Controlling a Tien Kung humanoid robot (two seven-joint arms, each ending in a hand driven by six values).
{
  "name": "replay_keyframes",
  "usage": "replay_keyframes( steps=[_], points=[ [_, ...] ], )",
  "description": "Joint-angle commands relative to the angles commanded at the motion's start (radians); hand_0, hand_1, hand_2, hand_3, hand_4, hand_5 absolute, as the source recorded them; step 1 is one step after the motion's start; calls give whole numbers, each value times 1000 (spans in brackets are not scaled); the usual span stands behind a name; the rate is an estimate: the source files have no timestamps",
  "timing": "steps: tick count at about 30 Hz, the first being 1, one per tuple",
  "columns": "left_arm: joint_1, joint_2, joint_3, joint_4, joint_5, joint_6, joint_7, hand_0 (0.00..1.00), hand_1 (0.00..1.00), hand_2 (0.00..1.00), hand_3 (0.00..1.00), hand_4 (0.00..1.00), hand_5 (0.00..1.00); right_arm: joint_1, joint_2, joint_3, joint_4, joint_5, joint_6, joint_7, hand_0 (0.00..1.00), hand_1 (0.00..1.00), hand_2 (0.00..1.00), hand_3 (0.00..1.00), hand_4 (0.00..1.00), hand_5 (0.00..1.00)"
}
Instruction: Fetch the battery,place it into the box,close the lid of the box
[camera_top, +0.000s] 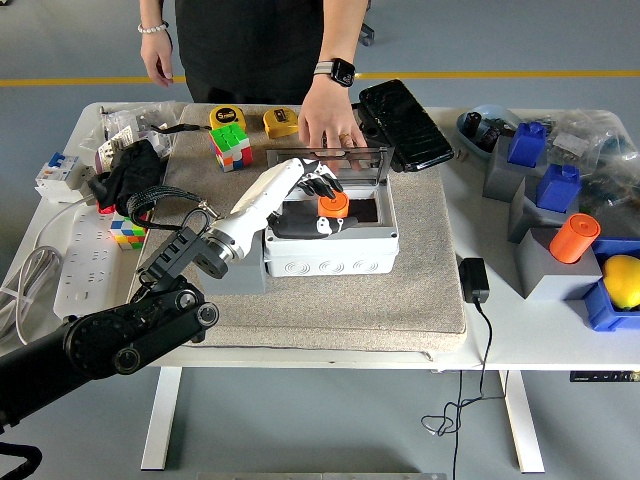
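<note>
Battery (332, 204), orange, stands inside the open box (332, 243), which sits near the middle of the grey mat (400, 290) on your table (520, 340). Your left hand (305, 195) reaches in over the box's left wall, its fingers (322, 184) loosely curled around the battery; you cannot tell whether they grip it or only touch it. The clear lid (330, 160) stands upright at the box's far edge, and a person's hand (328, 125) at the table's far side is behind it, the fingers seen through it.
</note>
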Motion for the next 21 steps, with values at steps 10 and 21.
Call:
replay_keyframes(
  steps=[10, 21],
  points=[
    [-45, -71, 60, 64, -25, 1, 1, 508, 568, 517, 522, 951, 399, 2, 0, -4, 1, 3, -1, 1, 590, 601, 588, 543, 977, 563],
    [-63, -92, 78, 135, -35, 5, -2, 514, 580, 517, 521, 952, 403, 3, 0, -6, 1, 4, -1, 1, 590, 600, 588, 543, 977, 564]
  ],
)
